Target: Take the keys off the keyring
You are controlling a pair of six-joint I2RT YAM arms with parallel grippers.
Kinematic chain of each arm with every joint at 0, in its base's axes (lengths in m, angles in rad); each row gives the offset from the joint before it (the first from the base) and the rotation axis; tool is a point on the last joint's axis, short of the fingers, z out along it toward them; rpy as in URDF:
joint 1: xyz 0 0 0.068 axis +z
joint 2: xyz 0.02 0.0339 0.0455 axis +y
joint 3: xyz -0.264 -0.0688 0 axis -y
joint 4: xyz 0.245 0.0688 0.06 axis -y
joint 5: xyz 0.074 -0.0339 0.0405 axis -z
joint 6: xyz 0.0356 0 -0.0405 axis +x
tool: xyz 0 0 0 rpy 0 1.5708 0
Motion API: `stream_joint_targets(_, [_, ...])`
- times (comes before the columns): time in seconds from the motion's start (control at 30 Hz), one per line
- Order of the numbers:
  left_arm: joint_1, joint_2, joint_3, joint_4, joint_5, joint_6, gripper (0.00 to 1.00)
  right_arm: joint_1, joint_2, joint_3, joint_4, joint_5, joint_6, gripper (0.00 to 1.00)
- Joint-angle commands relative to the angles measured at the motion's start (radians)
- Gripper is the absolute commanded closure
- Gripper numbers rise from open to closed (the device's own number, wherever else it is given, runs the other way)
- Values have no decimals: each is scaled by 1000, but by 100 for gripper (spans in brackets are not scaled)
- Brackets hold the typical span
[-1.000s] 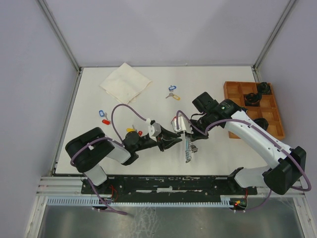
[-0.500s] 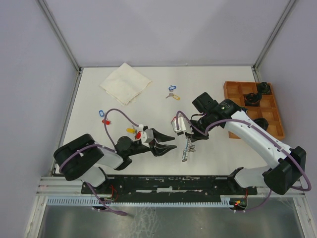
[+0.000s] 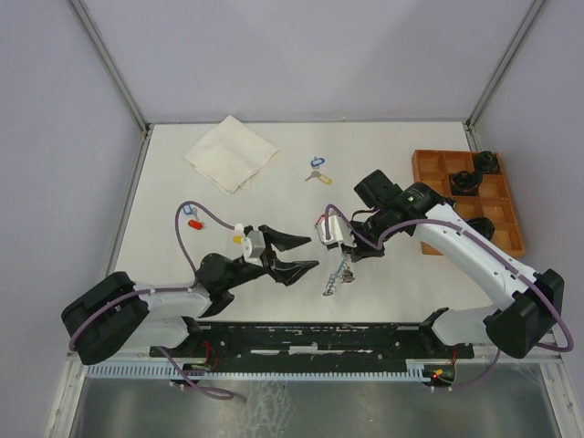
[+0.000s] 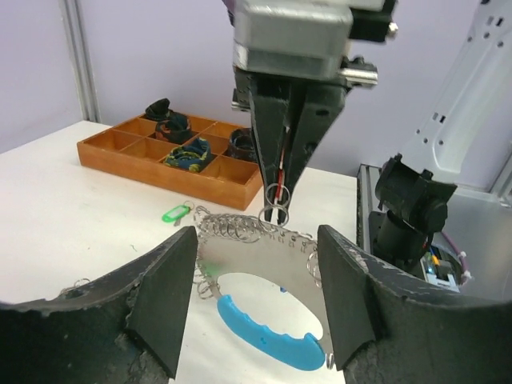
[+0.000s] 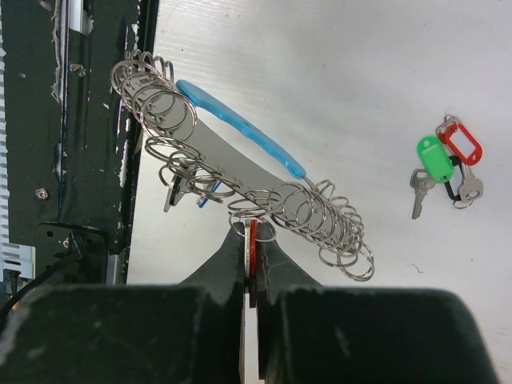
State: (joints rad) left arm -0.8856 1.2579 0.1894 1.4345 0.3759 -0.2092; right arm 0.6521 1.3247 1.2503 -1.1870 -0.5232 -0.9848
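The keyring (image 4: 268,326) is a loop of silvery ring chain joined to a light-blue band. It hangs tilted from one small split ring under my right gripper (image 5: 253,234). That gripper is shut on a red-tagged silver key (image 5: 253,248) carried by that split ring. Two more keys (image 5: 181,189), with dark and blue tags, hang on the loop's near end. My left gripper (image 3: 307,254) is open to the left of the keyring (image 3: 335,273), with nothing between its fingers (image 4: 168,288). The loop shows just ahead of them.
Loose tagged keys lie on the table: green and red (image 5: 444,164), blue (image 3: 317,169), red and blue (image 3: 192,216), yellow (image 3: 238,238). A white cloth (image 3: 231,151) lies at the back left. An orange compartment tray (image 3: 429,162) stands at the right.
My left gripper has drawn back to the left, away from the keyring, and its jaws have opened. The keyring's lower end swung a little left. The right gripper has stayed shut.
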Motion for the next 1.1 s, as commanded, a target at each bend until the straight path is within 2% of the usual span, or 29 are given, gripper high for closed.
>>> stream_joint_targets(0.0, [5, -102, 68, -241, -78, -54, 29, -2, -26, 29, 4, -38, -12, 99])
stream_joint_targets(0.2, [4, -168, 25, -261, -143, -75, 18, -3, -25, 29, 6, -40, -12, 99])
stream_joint_targets(0.5, [5, -132, 48, -266, -63, -103, 19, -4, -22, 28, 6, -35, -12, 99])
stream_joint_targets(0.83, [4, -142, 52, -273, -58, -88, 19, -4, -24, 30, 4, -36, -12, 99])
stream_joint_targets(1.07, [5, -110, 63, -212, 29, 52, 20, -4, -19, 31, 2, -43, -14, 99])
